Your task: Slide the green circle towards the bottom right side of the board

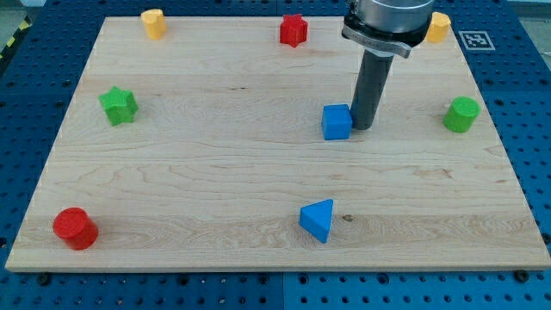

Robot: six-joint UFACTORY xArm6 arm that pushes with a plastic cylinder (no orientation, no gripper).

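Eight small blocks lie spread over the wooden board (pixel 215 172), which sits on a blue perforated table (pixel 534 129). Nearest the view's bottom, a red cylinder (pixel 75 228) stands close to the bottom-left corner, and a blue triangular block (pixel 318 220) lies right of centre near the bottom edge, well apart from everything else. Further up, in the middle band, a green star (pixel 119 105) sits near the view's left edge, and a blue cube (pixel 337 121) rests a little right of centre. My tip (pixel 362 127) stands just at the cube's right side, touching it or all but touching; the gap cannot be made out. I carry no fingers at all, only the straight dark rod (pixel 372 86) rising to the grey arm housing (pixel 385 21) at the view's top, so nothing is gripped. The green circle (pixel 461 114), a short green cylinder, sits near the view's right edge at about the same height as the cube, well apart from my tip. Farthest away, along the top edge, are a yellow block (pixel 153 22) at the left, a red star (pixel 294 30) near the middle, and another yellow block (pixel 438 27) at the right, partly behind the arm housing
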